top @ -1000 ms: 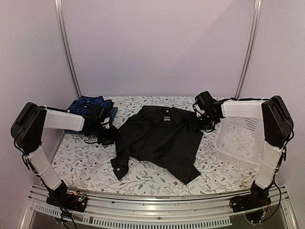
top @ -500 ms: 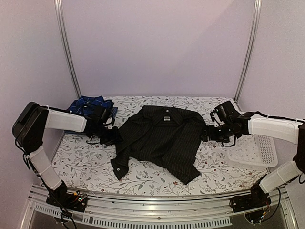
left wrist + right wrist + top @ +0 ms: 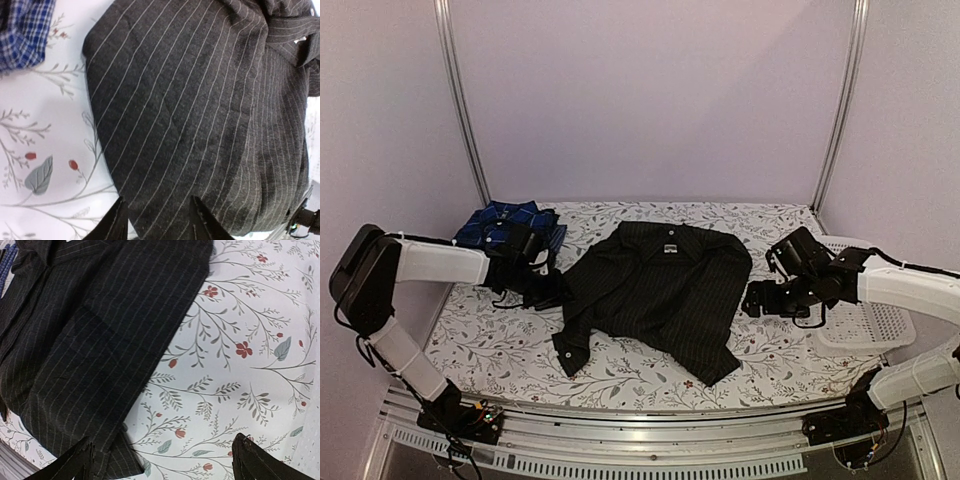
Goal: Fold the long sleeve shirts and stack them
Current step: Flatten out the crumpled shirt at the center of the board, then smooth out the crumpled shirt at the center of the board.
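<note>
- Pinstripe shirt (image 3: pixel 655 290) lies spread but rumpled in the middle of the table (image 3: pixel 500 350) in the top view, with its collar on the far side and a sleeve trailing near left. The plaid shirt (image 3: pixel 505 225) sits folded at the far left corner and the basket (image 3: pixel 870 320) at the right. Our left gripper (image 3: pixel 538 287) is low at the left edge of the cloth. Our right gripper (image 3: pixel 757 298) is just beside the right edge, over bare table. We judge that a pull from one side alone would drag and bunch the cloth instead of folding it. A wide left-arm swing could also knock the plaid shirt.
- Pinstripe shirt (image 3: pixel 200 115) fills the left wrist view. Our fingers (image 3: pixel 200 220) stand partly apart, low over the cloth by its edge, and we see nothing pinched between them. The plaid shirt (image 3: pixel 22 30) is near. Closing here may catch a wrinkle or a single layer, which could slip out mid-fold.
- Pinstripe shirt (image 3: pixel 100 340) takes the left half of the right wrist view, with floral table (image 3: pixel 240 380) beside it. Our jaws gape wide and empty across the hem. Coming down too far right would close on the table and miss the edge.
</note>
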`<state>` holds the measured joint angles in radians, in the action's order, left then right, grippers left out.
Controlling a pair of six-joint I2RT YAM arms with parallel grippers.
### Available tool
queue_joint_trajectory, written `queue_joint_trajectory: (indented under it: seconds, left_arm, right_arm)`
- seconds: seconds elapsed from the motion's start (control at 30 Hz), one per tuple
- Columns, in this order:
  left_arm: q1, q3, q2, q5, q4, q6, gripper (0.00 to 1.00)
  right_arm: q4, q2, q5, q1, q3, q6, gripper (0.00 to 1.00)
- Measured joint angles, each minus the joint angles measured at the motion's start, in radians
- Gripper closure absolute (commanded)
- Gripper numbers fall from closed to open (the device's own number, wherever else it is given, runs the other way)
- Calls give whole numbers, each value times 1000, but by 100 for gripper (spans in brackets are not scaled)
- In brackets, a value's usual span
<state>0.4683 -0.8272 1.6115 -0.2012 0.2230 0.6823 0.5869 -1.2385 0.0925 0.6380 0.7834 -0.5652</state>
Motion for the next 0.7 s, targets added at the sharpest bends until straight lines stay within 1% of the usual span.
queue_joint_trajectory:
  seconds: [0.07,0.17,0.3,0.4,0.5,0.7]
  left_arm:
    - [10,32,-43,-10,4,7,51]
    - [45,64,-94,-25,10,17,48]
    - [118,89,-128,-34,16,35,47]
    - [154,114,-148,-33,21,57,47]
    - [164,131,-155,-26,29,71,47]
    - [171,138,-156,3,48,86,50]
  right_arm:
    - [-5,-14,8,52,34,-13,6]
    - [-34,-56,8,112,64,-27,5]
    - [-77,-155,3,182,77,-40,5]
    - [-99,-217,-2,223,80,-45,8]
    - [-126,-258,-17,252,80,-50,13]
    - [-169,-295,-28,271,80,-74,31]
